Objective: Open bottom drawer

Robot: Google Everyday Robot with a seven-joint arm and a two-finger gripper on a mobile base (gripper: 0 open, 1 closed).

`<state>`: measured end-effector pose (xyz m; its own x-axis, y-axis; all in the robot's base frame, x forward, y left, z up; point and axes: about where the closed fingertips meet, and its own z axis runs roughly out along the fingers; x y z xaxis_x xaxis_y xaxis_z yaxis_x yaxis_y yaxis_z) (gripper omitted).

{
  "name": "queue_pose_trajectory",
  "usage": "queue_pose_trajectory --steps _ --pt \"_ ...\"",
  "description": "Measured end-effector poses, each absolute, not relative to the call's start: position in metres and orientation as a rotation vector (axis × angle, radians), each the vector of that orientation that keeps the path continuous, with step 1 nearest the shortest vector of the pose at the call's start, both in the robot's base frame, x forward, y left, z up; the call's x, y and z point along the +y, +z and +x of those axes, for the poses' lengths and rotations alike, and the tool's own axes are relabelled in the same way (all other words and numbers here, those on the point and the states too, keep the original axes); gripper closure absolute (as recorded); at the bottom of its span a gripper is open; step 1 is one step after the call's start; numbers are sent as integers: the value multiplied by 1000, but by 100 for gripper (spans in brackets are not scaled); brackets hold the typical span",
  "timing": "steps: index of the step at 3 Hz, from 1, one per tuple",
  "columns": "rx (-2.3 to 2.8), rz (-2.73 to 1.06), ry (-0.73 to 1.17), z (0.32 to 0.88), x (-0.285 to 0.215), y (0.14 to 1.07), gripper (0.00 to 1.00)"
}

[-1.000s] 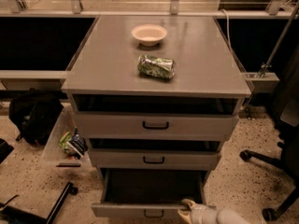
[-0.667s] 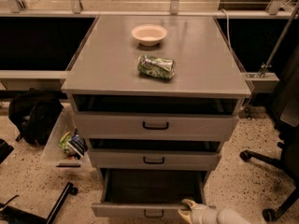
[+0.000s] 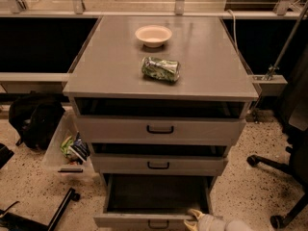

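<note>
The bottom drawer (image 3: 144, 220) is the lowest grey front of three, with a small black bar handle at the frame's bottom edge. It stands pulled well out, and its dark inside shows from above. My gripper (image 3: 193, 219) is at the drawer's front rim, right of the handle, with pale fingertips on the rim and the white arm trailing to the lower right. The middle drawer (image 3: 159, 165) and top drawer (image 3: 160, 129) stand a little way out.
A white bowl (image 3: 153, 35) and a crumpled green can (image 3: 160, 69) lie on the cabinet top. A clear bin (image 3: 67, 148) and a black backpack (image 3: 33, 119) stand on the floor at left. An office chair base (image 3: 284, 177) stands at right.
</note>
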<state>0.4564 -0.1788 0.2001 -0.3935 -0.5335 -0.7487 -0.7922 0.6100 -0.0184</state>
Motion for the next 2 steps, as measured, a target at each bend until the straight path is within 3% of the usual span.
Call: queue_pose_trajectory --steps 2 --pt "2090 -1026 457 435 -182 201 100"
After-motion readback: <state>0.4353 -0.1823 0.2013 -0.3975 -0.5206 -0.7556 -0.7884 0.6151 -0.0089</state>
